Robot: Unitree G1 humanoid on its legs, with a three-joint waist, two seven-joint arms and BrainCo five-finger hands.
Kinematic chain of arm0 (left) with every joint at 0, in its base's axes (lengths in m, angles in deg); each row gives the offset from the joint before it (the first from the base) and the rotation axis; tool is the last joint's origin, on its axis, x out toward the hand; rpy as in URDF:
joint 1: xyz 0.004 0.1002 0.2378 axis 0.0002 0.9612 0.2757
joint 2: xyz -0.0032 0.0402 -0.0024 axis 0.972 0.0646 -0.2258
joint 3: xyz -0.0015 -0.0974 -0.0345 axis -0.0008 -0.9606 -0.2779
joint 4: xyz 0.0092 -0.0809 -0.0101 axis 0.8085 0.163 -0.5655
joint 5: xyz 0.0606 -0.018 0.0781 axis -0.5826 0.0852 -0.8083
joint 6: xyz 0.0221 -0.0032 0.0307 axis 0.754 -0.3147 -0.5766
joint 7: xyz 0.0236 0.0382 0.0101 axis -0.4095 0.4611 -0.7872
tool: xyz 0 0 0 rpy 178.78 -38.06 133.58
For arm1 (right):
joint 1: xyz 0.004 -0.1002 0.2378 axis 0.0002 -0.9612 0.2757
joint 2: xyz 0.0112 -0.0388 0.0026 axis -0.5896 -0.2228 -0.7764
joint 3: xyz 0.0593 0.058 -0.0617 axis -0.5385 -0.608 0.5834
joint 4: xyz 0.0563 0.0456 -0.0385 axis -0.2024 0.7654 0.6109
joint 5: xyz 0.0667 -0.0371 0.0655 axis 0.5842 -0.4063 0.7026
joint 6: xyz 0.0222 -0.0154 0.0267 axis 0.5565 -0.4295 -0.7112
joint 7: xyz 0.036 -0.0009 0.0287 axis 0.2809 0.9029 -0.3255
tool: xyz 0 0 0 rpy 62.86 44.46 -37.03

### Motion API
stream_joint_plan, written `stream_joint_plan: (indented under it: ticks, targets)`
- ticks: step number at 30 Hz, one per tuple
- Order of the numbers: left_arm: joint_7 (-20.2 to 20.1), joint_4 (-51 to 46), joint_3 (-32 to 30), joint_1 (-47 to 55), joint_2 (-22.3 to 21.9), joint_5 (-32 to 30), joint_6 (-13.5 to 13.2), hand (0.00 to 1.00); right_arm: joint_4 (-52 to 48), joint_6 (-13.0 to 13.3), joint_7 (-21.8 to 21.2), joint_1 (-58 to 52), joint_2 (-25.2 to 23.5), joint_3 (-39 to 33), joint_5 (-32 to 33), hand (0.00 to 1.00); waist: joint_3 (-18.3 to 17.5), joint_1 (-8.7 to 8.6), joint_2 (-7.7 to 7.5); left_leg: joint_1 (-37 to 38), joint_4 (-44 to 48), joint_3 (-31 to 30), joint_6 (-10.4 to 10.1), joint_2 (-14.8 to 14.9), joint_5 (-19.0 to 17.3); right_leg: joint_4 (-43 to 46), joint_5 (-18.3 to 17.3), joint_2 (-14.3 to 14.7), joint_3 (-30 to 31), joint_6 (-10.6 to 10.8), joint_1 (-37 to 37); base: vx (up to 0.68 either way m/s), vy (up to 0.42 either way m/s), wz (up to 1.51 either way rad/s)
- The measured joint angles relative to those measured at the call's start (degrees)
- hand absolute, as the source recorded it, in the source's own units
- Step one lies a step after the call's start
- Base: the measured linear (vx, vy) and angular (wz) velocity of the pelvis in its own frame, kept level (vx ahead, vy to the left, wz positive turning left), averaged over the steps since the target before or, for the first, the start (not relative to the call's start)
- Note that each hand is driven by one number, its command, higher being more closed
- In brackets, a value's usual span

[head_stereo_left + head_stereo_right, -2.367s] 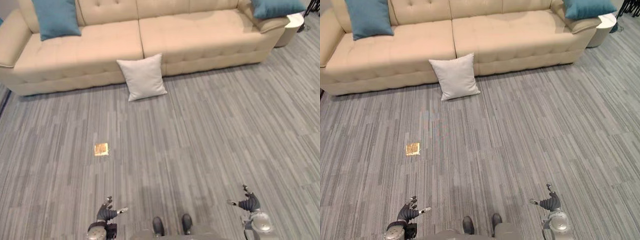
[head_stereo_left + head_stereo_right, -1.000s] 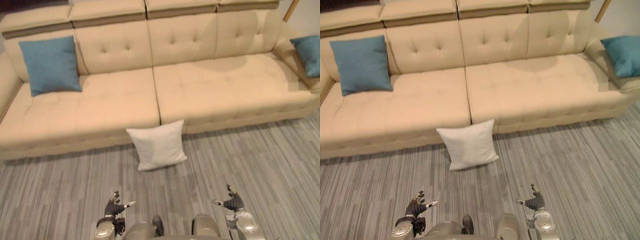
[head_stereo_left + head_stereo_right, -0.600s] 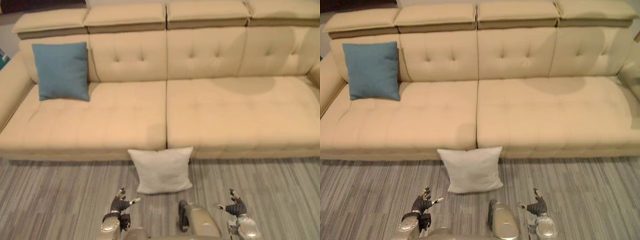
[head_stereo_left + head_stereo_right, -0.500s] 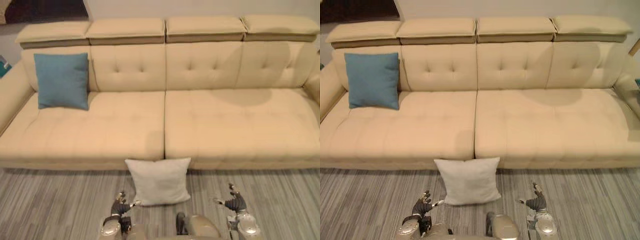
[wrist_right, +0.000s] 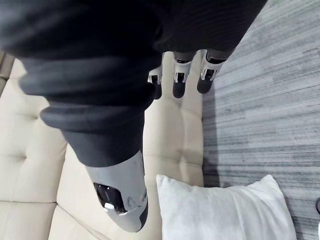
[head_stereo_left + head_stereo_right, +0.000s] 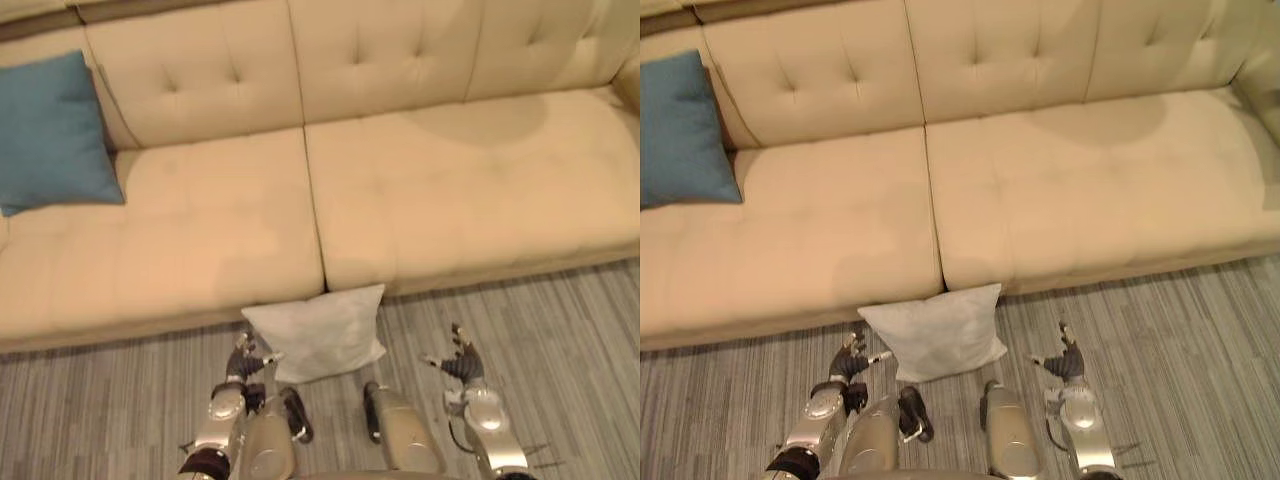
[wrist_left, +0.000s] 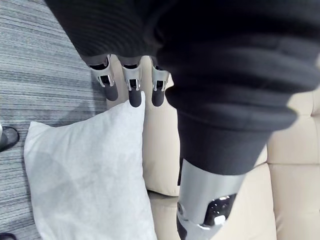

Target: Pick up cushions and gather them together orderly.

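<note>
Left eye view has the white cushion (image 6: 318,330) on the grey floor (image 6: 560,320), resting against the front of the beige sofa (image 6: 420,190) below the seam between its seats. Left hand (image 6: 244,358) hovers just beside its left corner, fingers relaxed, holding nothing; right hand (image 6: 460,362) sits apart on the other side, loosely spread and empty. Blue cushion (image 6: 48,130) rests on the sofa's left end

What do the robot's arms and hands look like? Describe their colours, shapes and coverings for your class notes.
The left arm and right arm are silver-grey and rounded. The left hand and right hand each have a dark ribbed cover over the wrist and back, slim silver fingers with dark tips, and a silver thumb set apart.
</note>
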Motion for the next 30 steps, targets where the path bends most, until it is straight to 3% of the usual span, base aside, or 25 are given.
stream_joint_plan:
  ticks: [6,10,16,20,24,25,30]
  targets:
    - [3.1,-0.4,-4.3,-7.4,2.6,5.7,-1.1,0.00,3.9,0.2,2.7,10.5,1.6,-0.2,2.6,0.00,5.2,0.41,0.09,-15.9,11.0,-2.6,1.3,1.1,-3.2,10.1,-2.6,-0.7,-0.3,0.2,-15.1,-0.19,0.029,0.10]
    - [5.6,0.8,-10.3,-16.4,3.7,9.3,-1.2,0.00,8.9,0.2,5.7,22.8,3.8,-1.1,6.0,0.00,9.3,1.59,0.08,-30.7,18.4,-4.6,2.4,2.3,-3.3,17.2,-2.4,-0.5,-0.7,0.1,-29.3,-0.16,-0.004,0.05]
    - [6.3,1.8,-14.8,-29.0,6.1,13.3,-1.8,0.00,14.8,0.2,6.4,40.6,6.6,-1.2,9.9,0.00,12.9,1.86,0.05,-47.1,25.1,-6.6,4.7,3.2,-2.0,24.4,-2.3,-0.8,-1.8,0.0,-44.9,-0.10,-0.033,0.12]
    - [6.4,1.7,-13.8,-36.7,7.9,13.5,-1.8,0.00,16.8,0.1,7.1,50.1,7.6,-1.2,12.8,0.00,12.9,1.82,0.08,-55.2,28.5,-7.4,5.1,3.8,-1.7,28.0,-2.2,-0.9,-1.9,0.1,-52.8,-0.08,-0.024,0.03]
    - [6.4,-0.9,-7.6,-44.5,8.2,13.4,-2.1,0.00,16.9,0.1,8.5,58.2,7.5,-0.6,15.3,0.00,13.0,1.84,0.15,-60.2,30.1,-7.6,5.8,3.9,-1.3,29.8,-1.7,-0.9,-1.6,0.6,-57.9,-0.06,-0.003,0.00]
    - [6.4,-1.5,-6.7,-45.3,8.2,13.4,-2.1,1.00,17.0,0.1,8.7,59.4,7.4,-0.5,15.8,1.00,13.0,1.80,0.15,-60.8,30.1,-7.6,5.8,3.9,-1.3,29.7,-1.5,-0.9,-1.6,0.5,-58.4,-0.05,0.020,-0.06]
    - [9.9,-2.3,-2.6,-50.2,6.6,13.1,-2.1,1.00,16.9,0.1,11.1,66.0,4.7,1.1,15.9,1.00,13.0,1.76,0.20,-62.5,30.0,-7.0,5.9,4.0,-1.3,29.1,-0.6,-0.9,-1.1,0.7,-60.4,-0.03,0.031,-0.06]
